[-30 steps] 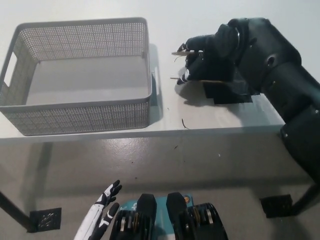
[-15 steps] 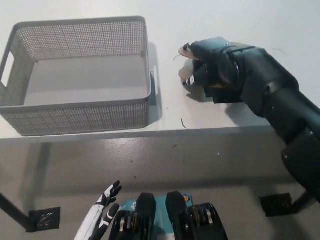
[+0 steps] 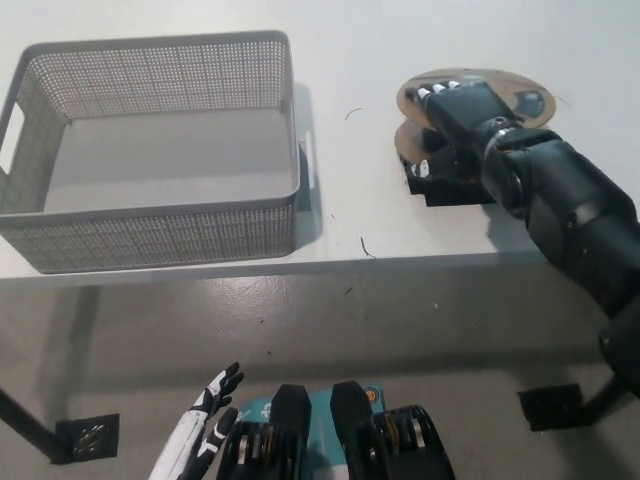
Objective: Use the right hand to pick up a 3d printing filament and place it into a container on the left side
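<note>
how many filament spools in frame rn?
1. The filament spool is held in the right hand, right of the grey basket. The basket looks empty; none seem hidden. The left hand rests below the table edge.

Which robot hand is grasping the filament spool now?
Right. The black right robot hand grips the filament spool beside the basket; the white left robot hand hangs low, below the table.

A perforated matt grey plastic basket (image 3: 160, 215) stands on a smooth matt white table (image 3: 400, 230).
</note>
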`<state>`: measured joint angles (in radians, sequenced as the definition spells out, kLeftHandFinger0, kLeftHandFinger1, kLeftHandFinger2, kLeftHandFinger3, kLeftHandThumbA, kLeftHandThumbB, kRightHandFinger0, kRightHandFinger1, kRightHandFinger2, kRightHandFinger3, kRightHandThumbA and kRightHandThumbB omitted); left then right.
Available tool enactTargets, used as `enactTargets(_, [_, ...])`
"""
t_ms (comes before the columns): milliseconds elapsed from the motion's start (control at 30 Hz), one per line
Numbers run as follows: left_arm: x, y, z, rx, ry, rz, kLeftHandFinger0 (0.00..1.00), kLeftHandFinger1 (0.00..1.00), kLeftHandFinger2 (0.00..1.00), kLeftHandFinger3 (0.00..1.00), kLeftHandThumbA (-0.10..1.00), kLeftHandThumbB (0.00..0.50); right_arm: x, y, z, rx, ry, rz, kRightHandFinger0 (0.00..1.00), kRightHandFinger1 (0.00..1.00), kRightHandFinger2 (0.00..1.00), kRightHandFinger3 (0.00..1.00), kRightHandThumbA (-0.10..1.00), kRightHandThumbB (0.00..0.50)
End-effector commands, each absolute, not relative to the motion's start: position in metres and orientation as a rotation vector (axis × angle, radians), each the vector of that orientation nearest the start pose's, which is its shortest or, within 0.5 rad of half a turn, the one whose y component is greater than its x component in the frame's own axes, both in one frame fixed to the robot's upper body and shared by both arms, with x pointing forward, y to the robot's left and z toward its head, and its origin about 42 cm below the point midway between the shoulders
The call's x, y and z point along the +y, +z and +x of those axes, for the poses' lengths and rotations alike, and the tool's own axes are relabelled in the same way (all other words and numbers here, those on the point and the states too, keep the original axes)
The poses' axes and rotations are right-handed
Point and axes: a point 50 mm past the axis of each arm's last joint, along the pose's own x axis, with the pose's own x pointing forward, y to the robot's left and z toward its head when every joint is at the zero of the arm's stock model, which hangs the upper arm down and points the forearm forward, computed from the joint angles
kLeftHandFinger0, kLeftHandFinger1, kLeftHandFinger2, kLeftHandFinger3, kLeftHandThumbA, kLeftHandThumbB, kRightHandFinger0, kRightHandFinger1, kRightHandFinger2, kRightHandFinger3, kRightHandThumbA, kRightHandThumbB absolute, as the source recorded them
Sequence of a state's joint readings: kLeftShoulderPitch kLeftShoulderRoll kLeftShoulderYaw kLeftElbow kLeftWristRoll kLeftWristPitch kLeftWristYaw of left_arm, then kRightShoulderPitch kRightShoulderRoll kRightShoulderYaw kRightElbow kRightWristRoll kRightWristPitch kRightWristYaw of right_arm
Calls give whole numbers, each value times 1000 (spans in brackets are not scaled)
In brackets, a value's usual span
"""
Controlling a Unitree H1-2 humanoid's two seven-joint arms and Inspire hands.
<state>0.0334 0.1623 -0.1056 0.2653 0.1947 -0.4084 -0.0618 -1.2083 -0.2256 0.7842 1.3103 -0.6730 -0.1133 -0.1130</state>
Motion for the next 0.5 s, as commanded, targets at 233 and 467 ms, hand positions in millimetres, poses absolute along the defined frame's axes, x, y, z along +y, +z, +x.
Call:
enactTargets(233, [240,45,254,-149,-240,303,1000,1000,1000,1000,1000,343,-149,517,571,-988,-92,-1464,1,338,819,658,-100,176])
enactTargets(467, [242,43,248,-131,-251,298,1000,1000,1000,1000,1000,334,-107,564,537,-1165,-96,-1406,0,324,816,747,-100,209])
